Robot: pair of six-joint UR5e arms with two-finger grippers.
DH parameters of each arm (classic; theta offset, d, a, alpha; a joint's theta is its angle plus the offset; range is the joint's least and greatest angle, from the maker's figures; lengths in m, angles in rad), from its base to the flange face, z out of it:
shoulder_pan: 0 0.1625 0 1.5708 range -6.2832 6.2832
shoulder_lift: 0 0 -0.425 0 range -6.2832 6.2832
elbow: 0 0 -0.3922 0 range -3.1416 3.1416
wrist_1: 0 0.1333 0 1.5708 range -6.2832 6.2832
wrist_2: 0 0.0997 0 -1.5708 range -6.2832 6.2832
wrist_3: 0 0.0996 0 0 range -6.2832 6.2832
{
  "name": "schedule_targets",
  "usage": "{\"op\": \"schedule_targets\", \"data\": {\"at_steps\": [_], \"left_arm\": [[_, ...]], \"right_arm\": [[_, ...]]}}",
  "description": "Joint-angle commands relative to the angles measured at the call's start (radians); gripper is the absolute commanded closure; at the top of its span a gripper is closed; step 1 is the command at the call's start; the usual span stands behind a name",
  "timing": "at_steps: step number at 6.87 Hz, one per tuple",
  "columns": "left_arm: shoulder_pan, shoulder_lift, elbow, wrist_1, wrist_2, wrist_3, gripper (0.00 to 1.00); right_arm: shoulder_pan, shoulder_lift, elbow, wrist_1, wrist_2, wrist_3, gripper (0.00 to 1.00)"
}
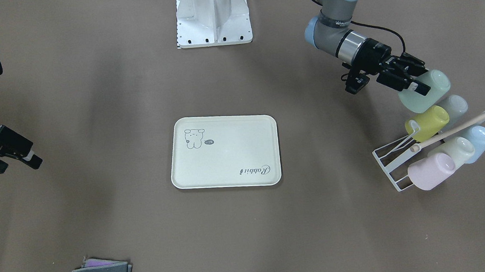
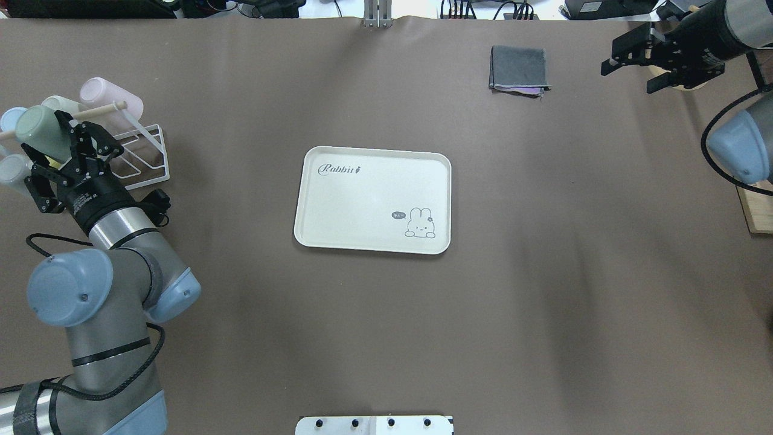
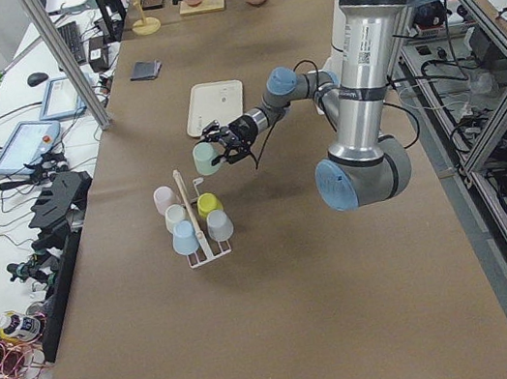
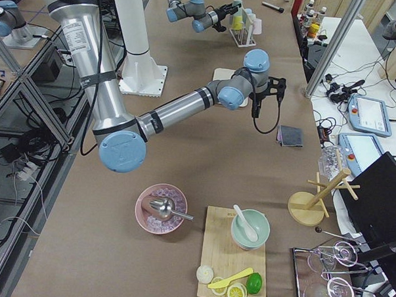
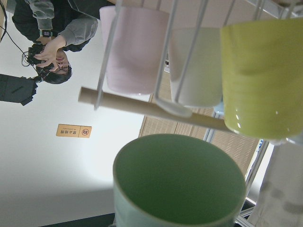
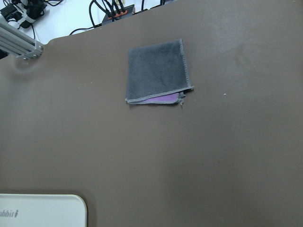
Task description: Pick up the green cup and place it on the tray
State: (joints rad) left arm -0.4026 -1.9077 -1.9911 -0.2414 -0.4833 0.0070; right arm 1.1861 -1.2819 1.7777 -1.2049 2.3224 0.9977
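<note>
The green cup (image 1: 429, 93) is a pale mint tumbler held upside down in the air, just off the cup rack (image 1: 391, 162). My left gripper (image 1: 418, 79) is shut around its sides. The cup also shows in the overhead view (image 2: 37, 128), in front of my left gripper (image 2: 55, 142), and its open mouth fills the left wrist view (image 5: 180, 184). The cream tray (image 1: 226, 154) with the "Rabbit" script lies flat at the table's middle, bare (image 2: 368, 199). My right gripper (image 2: 629, 75) is open and empty, far off at the other end (image 1: 18, 163).
The white wire rack with a wooden rod (image 1: 451, 132) holds a yellow-green cup (image 1: 427, 123), a grey cup (image 1: 454, 106), a cream cup (image 1: 457, 148), a blue cup (image 1: 479, 138) and a pink cup (image 1: 430, 172). A folded grey cloth (image 2: 519, 67) lies beyond the tray. The robot's base plate (image 1: 213, 25) stands behind it.
</note>
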Motion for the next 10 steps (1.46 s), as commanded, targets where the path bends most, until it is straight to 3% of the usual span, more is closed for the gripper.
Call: {"op": "schedule_targets", "data": {"at_steps": [1,2,4,6,7,9,10], "left_arm": [[0.025,-0.039,-0.11,0.005,-0.209,-0.142,0.77],[0.068,-0.054,-0.123,-0.075,-0.345,-0.364,0.78],[0.079,-0.089,-0.112,-0.522,-0.539,-0.606,0.81],[0.08,-0.129,-0.112,-0.77,-0.543,-0.785,0.81],[0.087,-0.134,-0.079,-0.946,-0.543,-0.855,0.8],[0.094,-0.189,0.089,-1.387,-0.54,-0.91,0.8],[0.099,-0.223,0.201,-1.626,-0.532,-0.914,0.8]], "right_arm": [[0.085,-0.126,0.048,-0.015,-0.002,-0.281,0.0],[0.152,-0.195,0.048,-0.019,0.012,-0.468,0.0],[0.286,-0.308,0.063,-0.114,0.044,-0.789,0.0],[0.41,-0.417,0.146,-0.369,0.034,-1.043,0.0],[0.471,-0.431,0.138,-0.454,0.002,-1.167,0.0],[0.538,-0.435,0.108,-0.539,-0.066,-1.223,0.0],[0.57,-0.433,0.026,-0.533,-0.055,-1.24,0.0]]}}
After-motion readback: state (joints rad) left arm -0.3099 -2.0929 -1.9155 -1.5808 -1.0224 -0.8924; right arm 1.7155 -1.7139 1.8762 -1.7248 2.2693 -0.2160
